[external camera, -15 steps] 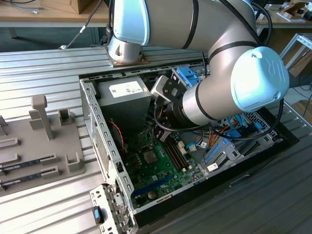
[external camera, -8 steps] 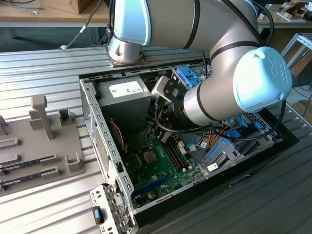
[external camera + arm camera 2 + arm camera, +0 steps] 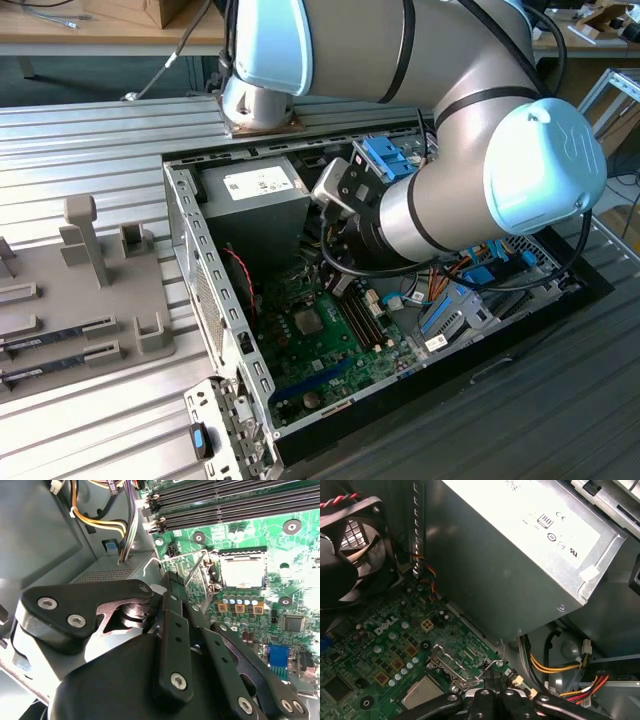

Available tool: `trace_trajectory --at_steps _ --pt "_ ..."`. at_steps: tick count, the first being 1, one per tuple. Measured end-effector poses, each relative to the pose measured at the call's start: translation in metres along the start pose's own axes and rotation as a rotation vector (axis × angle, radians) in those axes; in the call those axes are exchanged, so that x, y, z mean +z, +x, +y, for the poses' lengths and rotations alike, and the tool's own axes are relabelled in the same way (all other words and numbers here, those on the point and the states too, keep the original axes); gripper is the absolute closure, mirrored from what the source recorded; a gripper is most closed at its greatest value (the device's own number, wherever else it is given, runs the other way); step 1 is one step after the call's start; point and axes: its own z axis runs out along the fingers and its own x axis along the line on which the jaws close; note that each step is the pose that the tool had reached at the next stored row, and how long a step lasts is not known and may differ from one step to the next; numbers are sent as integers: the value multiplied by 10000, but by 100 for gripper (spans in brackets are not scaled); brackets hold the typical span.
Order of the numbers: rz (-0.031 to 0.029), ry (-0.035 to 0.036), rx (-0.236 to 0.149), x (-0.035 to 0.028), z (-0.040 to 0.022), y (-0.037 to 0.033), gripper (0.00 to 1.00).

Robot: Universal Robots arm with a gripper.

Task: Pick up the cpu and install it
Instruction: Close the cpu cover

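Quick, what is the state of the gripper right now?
Gripper: closed, with nothing visibly held; the cpu lies apart from it.

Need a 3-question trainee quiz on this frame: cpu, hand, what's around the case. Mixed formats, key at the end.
1. True or false: the cpu lies in the socket on the green board, apart from the hand.
2. In the first wrist view, the hand is nearest to: A the black fan; B the socket's metal latch frame; C the yellow cables.
3. Fill in: in the exterior view, the grey fixture plate lies on the ___ side of the case.

Key: 1 true; 2 B; 3 the exterior view's left.
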Motion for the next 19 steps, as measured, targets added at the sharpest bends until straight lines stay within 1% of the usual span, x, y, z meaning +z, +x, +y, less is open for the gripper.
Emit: trace_trajectory --at_steps 8,13,19 --pt "9 -6 -22 -31 -37 42 89" --pt "19 -10 -39 -64 -38 46 89" --pt "27 -17 -62 -94 -53 66 89"
